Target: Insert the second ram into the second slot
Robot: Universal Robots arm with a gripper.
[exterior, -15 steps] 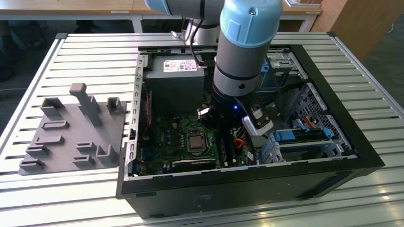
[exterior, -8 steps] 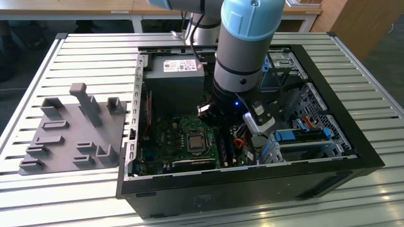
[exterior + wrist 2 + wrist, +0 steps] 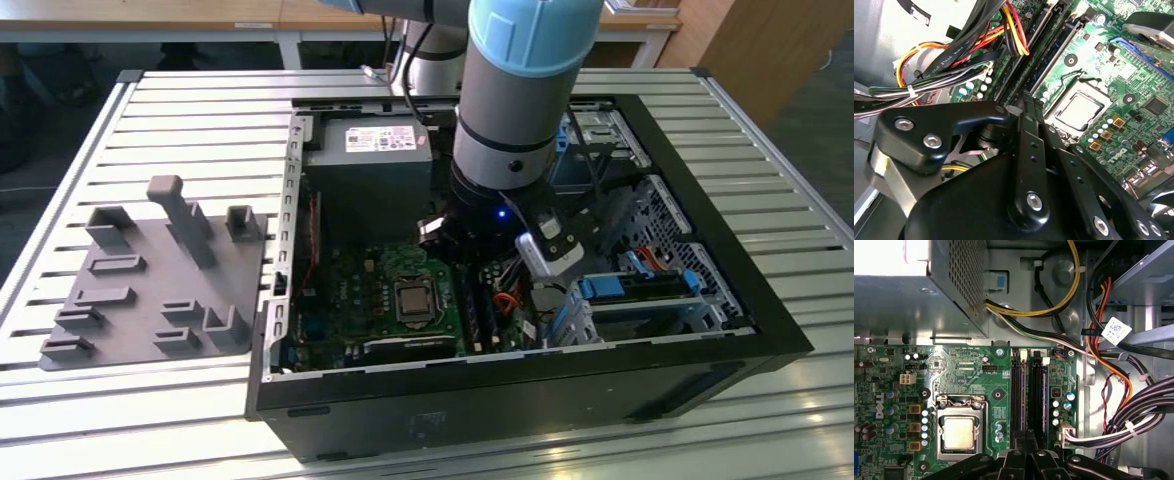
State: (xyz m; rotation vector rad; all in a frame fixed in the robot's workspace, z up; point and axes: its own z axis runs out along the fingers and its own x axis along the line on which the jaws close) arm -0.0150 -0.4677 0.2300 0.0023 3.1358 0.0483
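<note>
The arm reaches down into the open computer case (image 3: pixel 534 380), which lies on the slatted surface (image 3: pixel 200 110). Its end effector (image 3: pixel 1030 437) hangs directly over the memory slots (image 3: pixel 1019 390) beside the processor socket (image 3: pixel 959 432) on the motherboard (image 3: pixel 969 375). In the first wrist view the second ram (image 3: pixel 1044 400), a dark-blue stick, stands in the slot nearer the case's cable side. Whether the end effector is grasping it cannot be told. The stick looks roughly in place; whether it is fully seated cannot be told.
</note>
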